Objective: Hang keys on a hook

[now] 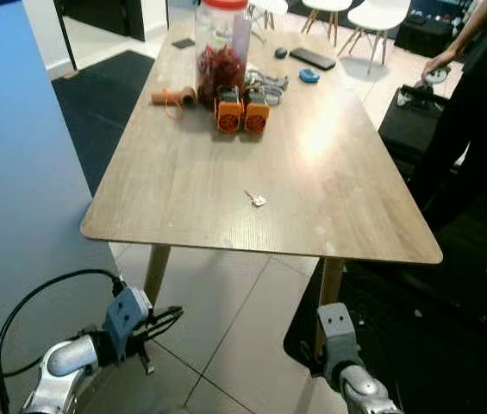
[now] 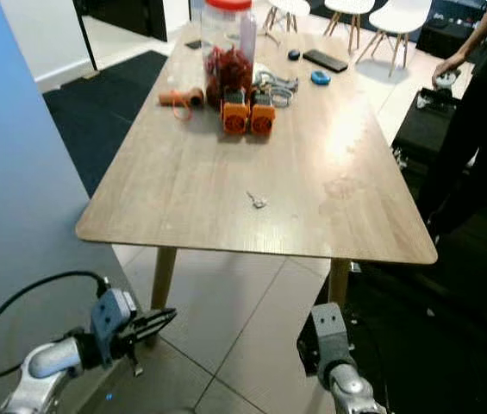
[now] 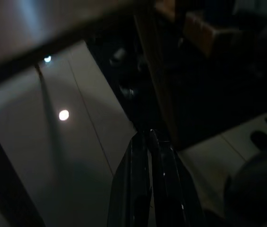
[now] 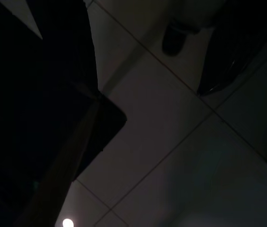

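Keys (image 1: 256, 199) just sitting loose mid-table (image 1: 183, 181), nearer the front edge. Left gripper (image 1: 167, 321) down low over the floor tiles, fingers (image 3: 138, 189) pressed together, holding nothing. Right gripper hanging idle, finger state impossible to tell.

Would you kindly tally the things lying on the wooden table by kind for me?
Keys: 1
Orange boxes: 2
Clear jar with red lid: 1
Brown roll: 1
Black phone: 1
Blue disc: 1
Grey cable bundle: 1
Total: 8, not counting small dark items at the table's far end.
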Robot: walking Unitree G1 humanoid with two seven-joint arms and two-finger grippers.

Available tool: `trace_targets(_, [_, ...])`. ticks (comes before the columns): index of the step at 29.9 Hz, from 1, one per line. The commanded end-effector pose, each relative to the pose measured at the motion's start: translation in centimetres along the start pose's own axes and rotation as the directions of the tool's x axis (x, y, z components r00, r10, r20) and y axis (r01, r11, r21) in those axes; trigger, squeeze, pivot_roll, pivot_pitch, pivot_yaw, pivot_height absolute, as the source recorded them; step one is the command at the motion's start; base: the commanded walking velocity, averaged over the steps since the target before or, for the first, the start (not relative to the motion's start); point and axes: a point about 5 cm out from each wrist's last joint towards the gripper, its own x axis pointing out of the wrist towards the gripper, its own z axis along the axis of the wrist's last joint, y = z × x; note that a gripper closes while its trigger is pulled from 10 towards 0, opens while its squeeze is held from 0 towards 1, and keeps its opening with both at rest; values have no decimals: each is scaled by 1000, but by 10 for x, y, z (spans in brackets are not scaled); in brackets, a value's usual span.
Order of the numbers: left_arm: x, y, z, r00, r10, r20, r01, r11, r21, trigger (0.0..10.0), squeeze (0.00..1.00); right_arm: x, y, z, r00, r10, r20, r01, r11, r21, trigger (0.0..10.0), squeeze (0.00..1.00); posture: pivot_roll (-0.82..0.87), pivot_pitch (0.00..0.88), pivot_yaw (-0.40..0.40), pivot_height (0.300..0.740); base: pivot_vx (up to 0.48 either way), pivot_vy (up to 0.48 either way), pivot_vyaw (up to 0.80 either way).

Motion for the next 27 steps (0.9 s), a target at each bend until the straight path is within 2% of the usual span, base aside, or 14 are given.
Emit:
trace_targets(1, [1, 1, 7, 1000, -19, 23, 20, 1000, -9, 10000, 0, -2, -1, -6, 999, -5, -34, 5, 1000, 1, 10000, 0, 127, 19, -74, 740, 0, 0, 0])
trace_targets(2, [1, 1, 7, 1000, -19, 23, 20, 1000, -9, 10000, 0, -2, -1, -6, 999, -5, -34, 5, 1000, 1, 10000, 0, 127, 19, -74, 740, 0, 0, 0])
trace_targets(5, [9, 3, 27, 994, -33, 105, 35, 999, -22, 10000, 0, -1, -1, -7, 999, 0, -44, -1, 1000, -9, 10000, 0, 131, 23, -81, 740, 0, 0, 0])
trace_targets(6, [17, 5, 43, 985, -29, 172, 35, 999, -33, 10000, 0, -2, -1, -8, 999, 3, -51, -3, 1000, -13, 10000, 0, 130, 25, -81, 740, 0, 0, 0])
trace_targets(9, [20, 5, 48, 981, -25, 191, 33, 999, -39, 10000, 0, -2, 0, -9, 999, 3, -53, -3, 1000, -13, 10000, 0, 130, 25, -81, 740, 0, 0, 0])
trace_targets(10, [29, 9, 59, 970, 23, 242, -10, 998, -57, 10000, 0, -2, 1, -10, 998, 5, -59, -6, 1000, -13, 10000, 0, 129, 25, -79, 740, 0, 0, 0])
trace_targets(12, [38, 16, 62, 957, 109, 269, -89, 992, -84, 10000, 0, -3, 3, -12, 998, 9, -63, -10, 1000, -13, 10000, 0, 125, 26, -76, 740, 0, 0, 0])
trace_targets(14, [42, 18, 58, 956, 148, 251, -126, 987, -103, 10000, 0, -3, 3, -13, 998, 10, -67, -10, 1000, -11, 10000, 0, 124, 24, -75, 740, 0, 0, 0])
trace_targets(17, [44, 9, 43, 984, 78, 162, -72, 996, -47, 10000, 0, -4, 3, -16, 997, 9, -78, -10, 1000, -5, 10000, 0, 123, 26, -74, 740, 0, 0, 0])
trace_targets(21, [43, -14, 10, 1000, -4, 11, 5, 998, -70, 10000, 0, -7, 3, -23, 995, 12, -101, -10, 1000, 16, 10000, 0, 118, 26, -68, 740, 0, 0, 0])
trace_targets(23, [42, -17, 6, 1000, -12, -2, 11, 996, -83, 10000, 0, -7, 3, -24, 995, 12, -104, -10, 1000, 20, 10000, 0, 118, 26, -68, 740, 0, 0, 0])
trace_targets(25, [40, -19, -1, 999, 15, -29, -18, 994, -104, 10000, 0, -8, 3, -25, 994, 12, -109, -9, 1000, 28, 10000, 0, 115, 26, -66, 740, 0, 0, 0])
trace_targets(26, [37, -19, -10, 995, 66, -69, -74, 990, -116, 10000, 0, -9, 3, -28, 993, 12, -119, -8, 999, 39, 10000, 0, 115, 27, -67, 740, 0, 0, 0])
trace_targets(27, [31, -18, -29, 971, 183, -153, -204, 970, -134, 10000, 0, -12, 3, -35, 990, 17, -143, -9, 998, 61, 10000, 0, 113, 27, -67, 740, 0, 0, 0])
